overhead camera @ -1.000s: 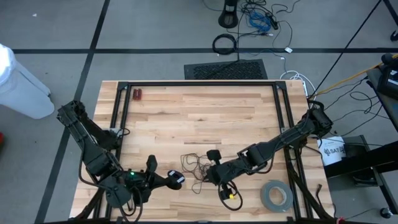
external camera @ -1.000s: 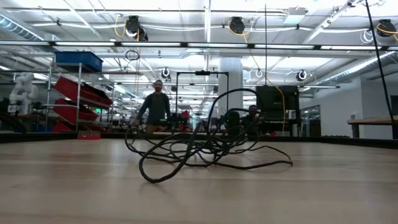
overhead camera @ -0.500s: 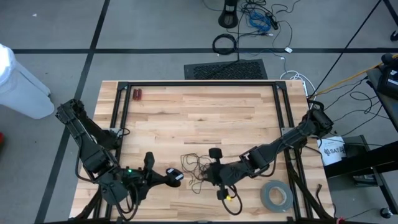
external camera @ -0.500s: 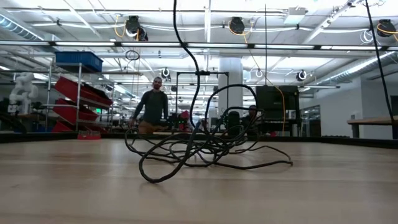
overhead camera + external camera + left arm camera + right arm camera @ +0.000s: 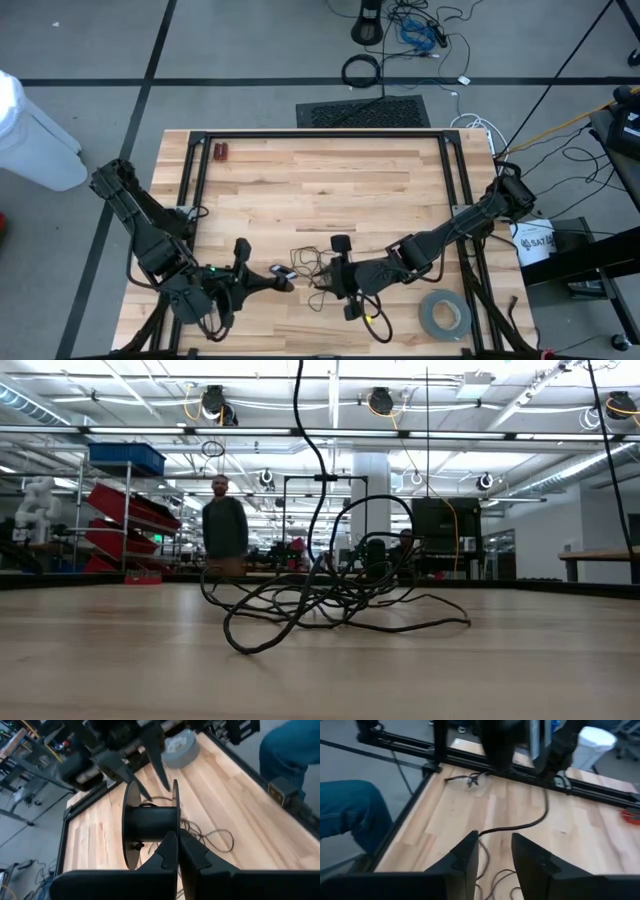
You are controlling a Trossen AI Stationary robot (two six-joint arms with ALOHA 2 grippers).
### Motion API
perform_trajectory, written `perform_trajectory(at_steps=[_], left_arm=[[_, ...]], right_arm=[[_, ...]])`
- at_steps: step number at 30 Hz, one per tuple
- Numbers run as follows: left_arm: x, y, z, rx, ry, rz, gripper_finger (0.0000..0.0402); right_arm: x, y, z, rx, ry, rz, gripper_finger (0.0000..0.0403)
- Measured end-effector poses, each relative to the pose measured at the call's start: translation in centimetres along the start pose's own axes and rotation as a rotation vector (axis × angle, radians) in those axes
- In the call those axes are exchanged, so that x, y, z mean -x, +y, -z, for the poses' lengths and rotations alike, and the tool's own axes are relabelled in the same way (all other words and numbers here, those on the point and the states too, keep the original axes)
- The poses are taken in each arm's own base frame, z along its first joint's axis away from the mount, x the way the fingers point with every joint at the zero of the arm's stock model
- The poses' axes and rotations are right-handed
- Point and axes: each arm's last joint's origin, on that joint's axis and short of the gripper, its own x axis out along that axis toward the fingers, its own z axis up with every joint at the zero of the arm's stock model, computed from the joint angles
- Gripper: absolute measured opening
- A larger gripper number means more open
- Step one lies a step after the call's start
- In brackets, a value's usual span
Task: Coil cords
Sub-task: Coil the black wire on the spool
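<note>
The thin black cord [image 5: 312, 266] lies as a loose tangle [image 5: 320, 600] on the wooden table's near middle. One strand [image 5: 312, 450] rises from it out of the low view's top. My left gripper [image 5: 176, 840] is shut on a black spool [image 5: 150, 826] just left of the tangle. My right gripper [image 5: 494, 851] stands open right of the tangle, pointing at the spool. A strand [image 5: 520, 826] runs past one fingertip of the right gripper; I cannot tell whether they touch. My left gripper holds the black spool between its shut fingertips [image 5: 169, 845], at the rim of one flange [image 5: 175, 812]; the fingers hide the exact spot. The spool [image 5: 281, 272] is lifted clear of the table with its axis about level.
A grey tape roll [image 5: 444, 314] lies at the near right corner. A small red thing [image 5: 221, 152] sits at the far left. Black frame rails [image 5: 320, 133] border the table. A person [image 5: 224, 532] walks in the room beyond, and someone's leg in jeans [image 5: 350, 812] is beside the table.
A strand of the cord has been drawn up out of the tangle and now stands tall above it; the rest of the tangle stays on the table. My right gripper has swung a little toward the spool.
</note>
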Motion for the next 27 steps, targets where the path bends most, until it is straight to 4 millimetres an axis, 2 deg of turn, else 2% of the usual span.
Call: perform_trajectory(at_steps=[8,14,20,27], left_arm=[[-2.5,0.3,1.8,-0.005,0.037,-0.048,0.0],[-3.4,1.7,1.3,0.006,-0.003,-0.097,0.0],[-4.3,3.2,1.2,0.001,-0.026,-0.095,0.0],[-5.3,4.5,1.6,0.018,-0.027,0.004,0.0]], right_arm=[[0.3,0.8,0.0,-0.032,-0.006,-0.001,0.0107],[0.8,1.5,0.0,-0.089,-0.022,0.093,0.0107],[1.2,2.3,0.1,-0.134,-0.033,0.112,0.0107],[1.6,3.1,0.5,-0.144,-0.01,0.13,0.0107]])
